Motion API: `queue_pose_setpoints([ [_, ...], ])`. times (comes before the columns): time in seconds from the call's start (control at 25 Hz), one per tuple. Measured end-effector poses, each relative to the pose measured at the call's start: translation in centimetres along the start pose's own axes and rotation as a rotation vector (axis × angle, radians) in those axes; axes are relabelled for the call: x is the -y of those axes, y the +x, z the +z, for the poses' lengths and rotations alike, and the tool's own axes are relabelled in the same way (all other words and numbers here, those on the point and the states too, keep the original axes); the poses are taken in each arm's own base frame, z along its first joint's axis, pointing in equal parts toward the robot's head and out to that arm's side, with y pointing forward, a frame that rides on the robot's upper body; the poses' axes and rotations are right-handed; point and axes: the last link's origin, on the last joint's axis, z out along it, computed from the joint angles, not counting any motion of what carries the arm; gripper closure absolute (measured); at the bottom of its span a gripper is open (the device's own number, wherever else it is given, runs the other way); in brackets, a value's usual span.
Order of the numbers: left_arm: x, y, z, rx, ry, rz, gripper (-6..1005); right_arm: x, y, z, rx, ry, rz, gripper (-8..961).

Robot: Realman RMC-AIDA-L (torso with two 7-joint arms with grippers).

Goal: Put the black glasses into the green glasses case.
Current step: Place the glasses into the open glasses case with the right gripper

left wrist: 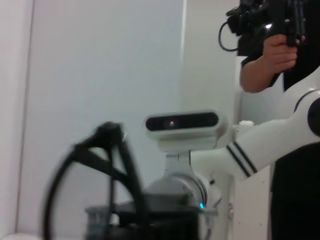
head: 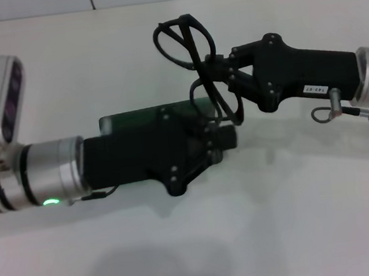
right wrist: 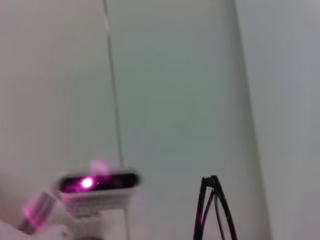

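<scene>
My right gripper [head: 214, 66] reaches in from the right and is shut on the black glasses [head: 183, 41], holding them in the air. One rounded lens points up and away, and the slim temple arms hang down toward my left gripper. The glasses also show as a blurred black loop in the left wrist view [left wrist: 102, 165] and as thin black rims in the right wrist view [right wrist: 215, 210]. The green glasses case [head: 126, 121] lies on the white table, mostly hidden under my left gripper [head: 228, 137], which lies over it from the left. I cannot see whether the case is open.
The white table [head: 280, 220] runs all around the case. The left wrist view shows my right arm's camera [left wrist: 182, 122] and a person [left wrist: 267, 50] standing behind it. The right wrist view shows my left arm's camera [right wrist: 97, 182], lit purple.
</scene>
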Motion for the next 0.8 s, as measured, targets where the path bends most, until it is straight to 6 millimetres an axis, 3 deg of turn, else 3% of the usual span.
queue_pose_setpoints([
  [0.32, -1.2, -2.4, -4.4, 0.074, 0.154, -0.033, 999, 1.9, 0.7, 1.1, -0.174, 0.046, -0.082, 858],
  [0.4, -2.1, -3.8, -6.6, 0.125, 0.235, -0.066, 999, 2.1, 0.5, 2.1, -0.23, 0.014, -0.117, 857],
  [0.8, -3.7, -6.3, -9.7, 0.244, 0.34, -0.115, 1000, 2.1, 0.7, 7.2, -0.501, -0.119, -0.253, 855],
])
